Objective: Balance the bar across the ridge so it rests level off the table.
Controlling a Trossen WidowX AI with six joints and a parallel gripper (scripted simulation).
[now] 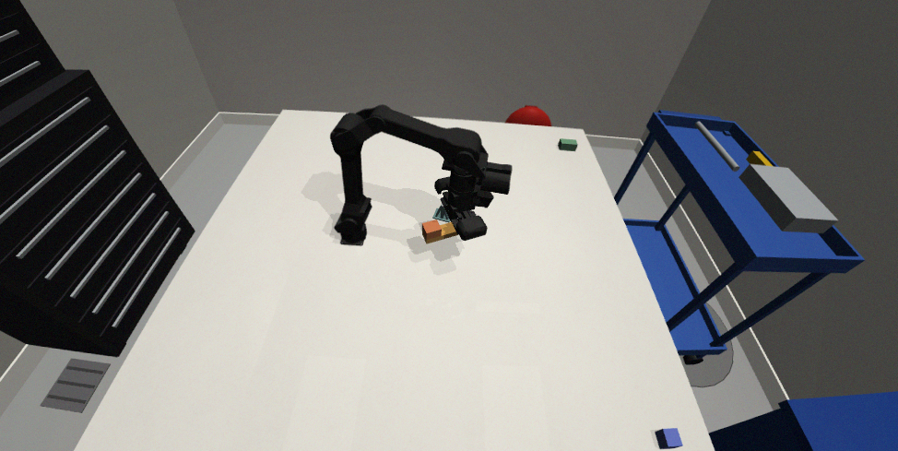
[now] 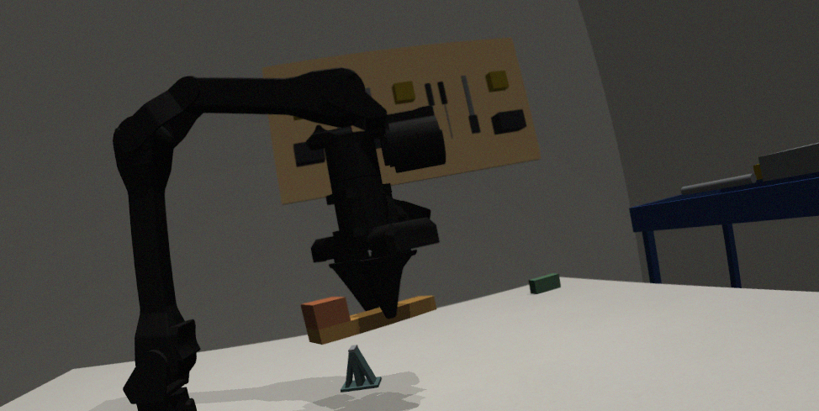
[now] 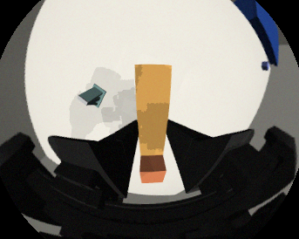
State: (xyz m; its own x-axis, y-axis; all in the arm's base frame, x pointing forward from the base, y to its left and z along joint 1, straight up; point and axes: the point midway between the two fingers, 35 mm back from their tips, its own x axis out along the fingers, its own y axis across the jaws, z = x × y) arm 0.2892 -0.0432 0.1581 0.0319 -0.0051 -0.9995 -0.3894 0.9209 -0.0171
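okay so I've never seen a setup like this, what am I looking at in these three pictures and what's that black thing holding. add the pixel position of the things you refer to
The black machine is a single robot arm, standing on a pale table [image 1: 376, 335] [image 2: 601, 345] [image 3: 200, 39]. The top picture looks down from above, the exterior one looks across from low beside the table, and the wrist one looks past the arm's own fingers.

Its gripper [image 1: 456, 221] [image 2: 382, 313] [image 3: 152, 123] is shut on a wooden-coloured bar [image 1: 447, 230] [image 2: 335, 333] [image 3: 153, 87], held in the air with an orange block [image 1: 431, 228] [image 2: 324, 313] [image 3: 152, 176] on one end.

On the table stands a small teal ridge [image 1: 441, 214] [image 2: 357, 371] [image 3: 93, 95], the bar's intended support. Farther off lie a green block [image 1: 567, 145] [image 2: 544, 283] and a blue-violet one [image 1: 669, 437] [image 3: 265, 65].
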